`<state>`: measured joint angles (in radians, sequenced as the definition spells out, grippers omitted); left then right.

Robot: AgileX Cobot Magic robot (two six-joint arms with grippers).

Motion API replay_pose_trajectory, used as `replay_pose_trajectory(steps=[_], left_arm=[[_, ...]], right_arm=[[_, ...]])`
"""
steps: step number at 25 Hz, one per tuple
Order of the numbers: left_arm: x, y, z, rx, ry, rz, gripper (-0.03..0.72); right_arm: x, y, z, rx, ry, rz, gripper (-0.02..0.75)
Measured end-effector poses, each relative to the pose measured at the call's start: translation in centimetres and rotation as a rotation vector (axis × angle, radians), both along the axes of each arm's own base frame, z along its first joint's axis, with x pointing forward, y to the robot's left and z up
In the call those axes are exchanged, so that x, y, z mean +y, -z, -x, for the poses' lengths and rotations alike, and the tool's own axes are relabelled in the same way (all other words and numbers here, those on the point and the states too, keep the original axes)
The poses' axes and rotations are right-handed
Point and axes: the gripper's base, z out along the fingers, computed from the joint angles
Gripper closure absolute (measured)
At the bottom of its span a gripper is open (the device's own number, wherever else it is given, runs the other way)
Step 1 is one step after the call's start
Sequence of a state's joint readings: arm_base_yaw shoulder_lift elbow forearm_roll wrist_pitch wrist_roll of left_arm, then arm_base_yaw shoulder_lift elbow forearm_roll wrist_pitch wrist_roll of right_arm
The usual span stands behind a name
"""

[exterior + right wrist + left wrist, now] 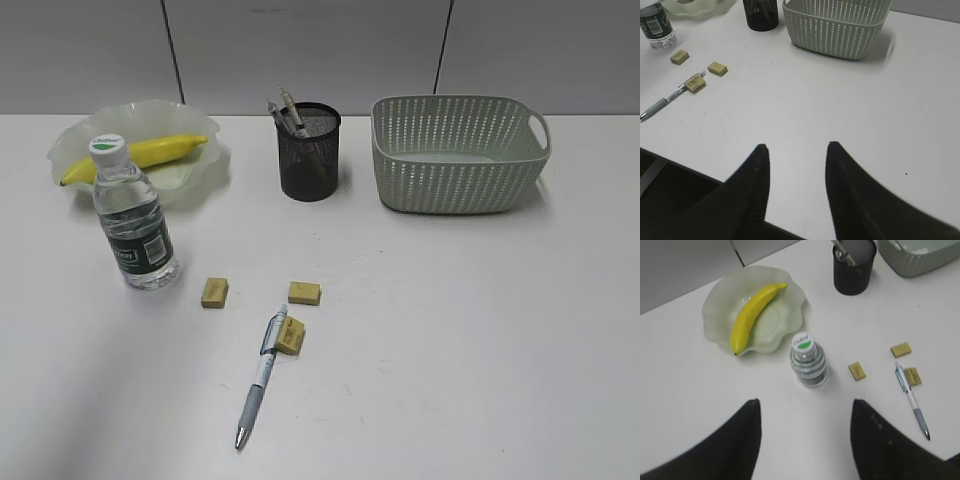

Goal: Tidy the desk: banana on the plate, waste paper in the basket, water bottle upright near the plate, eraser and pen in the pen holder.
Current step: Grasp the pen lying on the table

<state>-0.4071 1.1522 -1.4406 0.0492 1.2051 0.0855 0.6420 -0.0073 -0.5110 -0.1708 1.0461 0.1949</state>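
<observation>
The pen (262,378) lies near the desk's (480,340) front edge, its clip end touching one of three tan erasers (291,336); a careless pinch there could catch both or flick the eraser away. The other two erasers (215,292) lie just behind. The water bottle (132,213) stands upright beside the plate (190,172) holding the banana (135,156), and a sweeping arm could topple it. The pen holder (309,151) already holds pens, so a dropped pen may jam. No waste paper shows; the basket's (458,152) inside is partly hidden. The left gripper (805,412) and right gripper (796,155) hover with jaws apart, empty.
</observation>
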Motion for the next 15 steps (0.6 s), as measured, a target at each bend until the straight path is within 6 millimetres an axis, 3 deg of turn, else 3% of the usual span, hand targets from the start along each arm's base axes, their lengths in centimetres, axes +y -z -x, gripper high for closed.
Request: replay_pose_trajectory(steps=[5,7,10,15], left_arm=[[3.1,2.8,7.5,-0.046,-0.001,0.042,0.266],[4.0,4.9,9.9,-0.069,0.004,0.066,0.267],[5.2,8.4,12.7,-0.096,0.007,0.081,0.268],[6.7,13.7,16.4,-0.133,0.008,0.097,0.268]], right_arm=[[0.0,0.0,0.0,0.0,0.0,0.0,0.428],[0.0,0.0,-0.1,0.003,0.0,0.002,0.428],[0.4,-0.1,-0.6,0.031,-0.001,0.024,0.428],[2.1,-1.9,-2.6,0.043,-0.025,0.056,0.428]])
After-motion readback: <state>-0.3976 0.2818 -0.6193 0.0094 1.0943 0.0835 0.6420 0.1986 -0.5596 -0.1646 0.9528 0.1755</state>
